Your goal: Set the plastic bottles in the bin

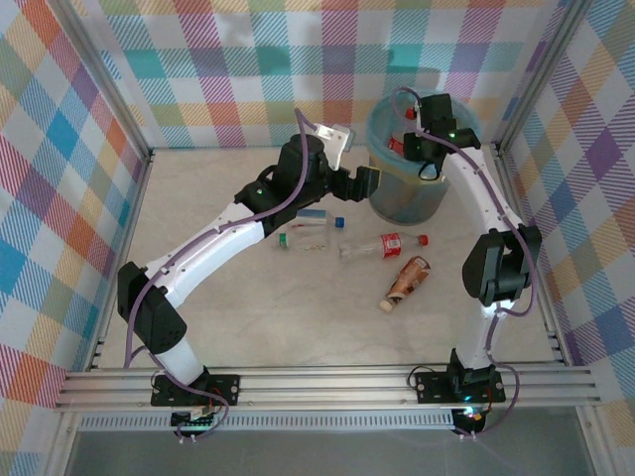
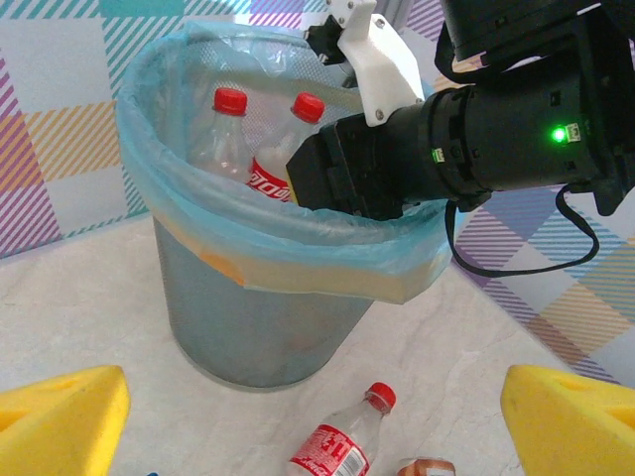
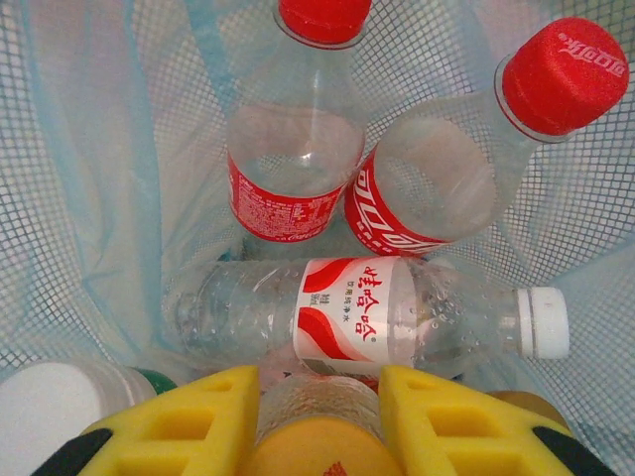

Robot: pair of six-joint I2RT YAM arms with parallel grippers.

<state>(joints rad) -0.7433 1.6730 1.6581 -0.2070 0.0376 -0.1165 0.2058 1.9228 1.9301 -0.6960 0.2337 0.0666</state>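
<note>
The bin [image 1: 402, 203] stands at the back right, lined with a light-blue bag. My right gripper [image 1: 412, 149] hangs inside it, shut on a clear bottle with an orange label [image 3: 317, 451] between the yellow fingers [image 3: 189, 421]. Below lie several plastic bottles: two upright with red labels [image 3: 293, 149] [image 3: 437, 188] and one on its side with a white cap [image 3: 367, 317]. My left gripper [image 1: 372, 183] is open just left of the bin wall [image 2: 258, 317], with nothing between its pads. On the table lie a red-label bottle [image 1: 382, 245], a brown one [image 1: 407, 281] and two clear ones [image 1: 303, 239] [image 1: 319, 217].
The right arm's black wrist [image 2: 516, 129] reaches over the bin's rim, close in front of my left gripper. Checked walls close in the table on three sides, and the bin sits near the back right corner. Open tabletop lies at the front and left.
</note>
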